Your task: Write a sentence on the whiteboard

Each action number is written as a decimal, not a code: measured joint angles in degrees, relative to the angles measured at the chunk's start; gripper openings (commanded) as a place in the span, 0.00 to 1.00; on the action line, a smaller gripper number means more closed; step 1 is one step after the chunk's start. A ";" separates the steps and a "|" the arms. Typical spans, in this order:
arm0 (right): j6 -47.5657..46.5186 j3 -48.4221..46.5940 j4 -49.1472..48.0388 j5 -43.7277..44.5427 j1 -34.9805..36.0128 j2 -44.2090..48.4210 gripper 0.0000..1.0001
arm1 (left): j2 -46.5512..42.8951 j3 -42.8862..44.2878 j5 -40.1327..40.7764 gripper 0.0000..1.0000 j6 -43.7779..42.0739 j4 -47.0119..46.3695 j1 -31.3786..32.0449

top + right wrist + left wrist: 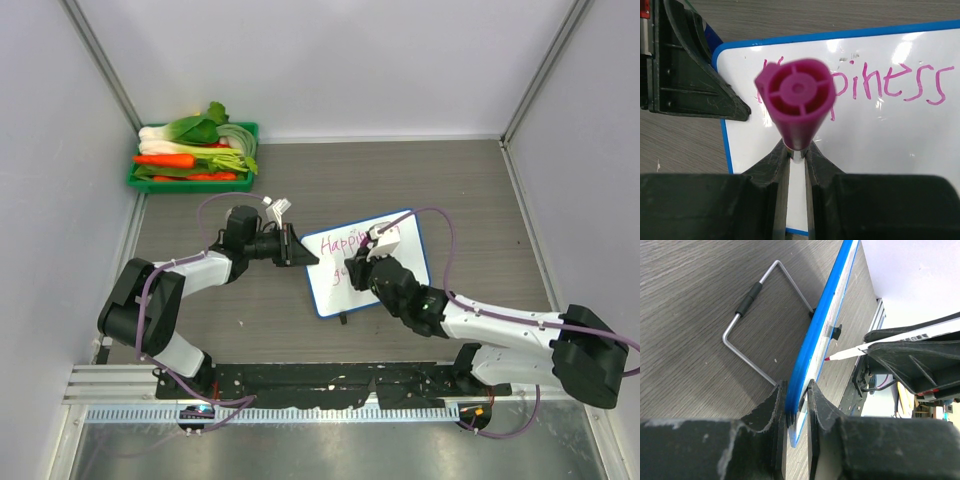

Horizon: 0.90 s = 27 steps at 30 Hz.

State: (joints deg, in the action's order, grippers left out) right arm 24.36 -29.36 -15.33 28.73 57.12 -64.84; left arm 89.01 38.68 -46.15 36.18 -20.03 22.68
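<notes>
The whiteboard [333, 290] is a small white rectangle with rounded corners and a thin blue rim. It sits mid-tabletop [470, 190], between the two arms, with its face turned up toward the top camera. The sentence [345, 243] is written on it in magenta cursive. From the right wrist we read "piness" [890, 82], while the first letters are hidden behind the marker's cap. A shorter second line begins below, partly covered by the right arm.

In the top view the board's long axis runs left to right, with the right end swung a little farther from the arm bases. The writing follows that axis. From the left wrist we see the whiteboard [825, 315] edge-on, its blue rim running away from the camera, and a bent wire stand [755, 290] lies on the tabletop beside it.

The left end effector [796, 390] is clamped on the board's left edge, one finger on each face. The right end effector [797, 152] is closed around a white marker [797, 95] with a magenta cap. The marker's tip [832, 358] is just at the board's face, and we cannot tell whether it touches.

A green tray [135, 182] of vegetables sits in the far left corner, well apart.
</notes>
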 measured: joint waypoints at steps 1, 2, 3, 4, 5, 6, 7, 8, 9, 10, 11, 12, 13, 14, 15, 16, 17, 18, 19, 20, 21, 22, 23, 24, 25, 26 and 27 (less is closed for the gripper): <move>0.00 -0.24 0.09 -0.09 0.00 0.20 0.02 | 0.00 0.00 0.00 0.00 0.00 0.00 0.00; -0.02 -0.55 0.15 -0.13 -0.09 0.37 0.01 | 0.00 0.02 0.00 0.00 0.00 0.00 0.00; -0.02 -0.85 0.15 -0.15 -0.17 0.50 0.02 | 0.00 0.02 0.00 0.00 0.00 0.00 0.00; -0.04 -1.27 0.13 -0.15 -0.33 0.59 0.01 | 0.00 0.02 0.00 0.00 0.00 0.00 0.00; -0.07 -1.79 -0.02 -0.15 -0.55 0.61 0.01 | 0.00 0.02 0.00 0.00 0.00 0.00 0.00; -0.09 -2.12 -0.09 -0.13 -0.72 0.61 0.01 | 0.00 0.02 0.00 0.00 0.00 0.00 0.00; -0.15 -2.43 -0.24 -0.13 -0.92 0.61 0.01 | 0.00 0.02 0.00 0.00 0.00 0.02 0.00; -0.20 -2.67 -0.37 -0.13 -1.16 0.61 0.02 | 0.00 0.02 0.00 0.00 0.00 0.02 0.00; -0.22 -2.91 -0.48 -0.13 -1.42 0.55 0.01 | 0.00 0.02 0.00 0.00 0.00 0.02 0.00; -0.22 -3.04 -0.66 -0.13 -1.64 0.42 0.01 | 0.00 0.02 0.00 0.00 0.00 0.02 0.00; -0.22 -3.15 -0.92 -0.13 -1.97 0.20 0.01 | 0.00 0.02 0.00 0.00 0.00 0.02 0.00; -0.22 -3.21 -1.11 -0.13 -2.25 -0.15 0.01 | 0.00 0.02 0.00 0.00 0.00 0.02 0.00; -0.22 -3.21 -1.36 -0.13 -2.51 -0.57 0.01 | 0.00 0.02 0.00 0.00 0.00 0.02 0.00; -0.22 -3.21 -1.42 -0.13 -2.71 -1.03 0.01 | 0.00 0.02 0.00 0.00 0.00 0.02 0.00; -0.22 -3.21 -1.46 -0.13 -2.93 -1.53 0.01 | 0.00 0.02 0.00 0.00 0.00 0.02 0.00; -0.22 -3.21 -1.51 -0.15 -3.08 -1.92 0.01 | 0.00 0.04 -0.02 0.00 0.00 0.04 0.00; -0.22 -3.21 -1.64 -0.22 -3.32 -2.36 0.01 | 0.00 0.04 -0.02 0.00 0.00 0.07 0.00; -0.20 -3.21 -1.88 -0.31 -3.43 -2.73 0.01 | 0.00 0.07 0.02 0.00 0.00 0.11 0.00; -0.20 -3.21 -2.21 -0.44 -3.61 -2.91 0.01 | 0.07 0.09 0.00 0.00 0.00 0.15 -0.02; -0.20 -3.21 -2.45 -0.55 -3.63 -2.95 0.01 | 0.09 0.11 -0.02 0.00 0.00 0.15 -0.04; -0.22 -3.21 -2.56 -0.59 -3.63 -2.97 0.01 | 0.09 0.11 -0.02 0.00 0.00 0.15 -0.04; -0.20 -3.21 -2.62 -0.59 -3.63 -2.97 0.02 | 0.09 0.11 -0.04 0.00 0.00 0.15 -0.04; -0.20 -3.21 -2.62 -0.57 -3.63 -3.02 0.01 | 0.09 0.11 -0.02 0.00 0.00 0.15 -0.04; -0.20 -3.21 -2.64 -0.57 -3.63 -3.04 0.02 | 0.09 0.11 -0.02 0.00 0.00 0.15 -0.04; -0.17 -3.21 -2.62 -0.59 -3.65 -3.02 0.01 | 0.09 0.11 -0.04 0.00 0.00 0.15 -0.04; -0.17 -3.19 -2.62 -0.59 -3.67 -2.99 0.02 | 0.09 0.11 -0.04 0.00 0.00 0.15 -0.04; -0.17 -3.19 -2.58 -0.61 -3.69 -2.91 0.02 | 0.09 0.11 -0.04 0.00 0.00 0.15 -0.04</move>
State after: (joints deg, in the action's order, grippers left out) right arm 24.18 -32.56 -17.91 28.12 53.43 -67.75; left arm 89.10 38.79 -46.19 36.18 -19.88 22.63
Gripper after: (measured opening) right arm 0.205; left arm 0.185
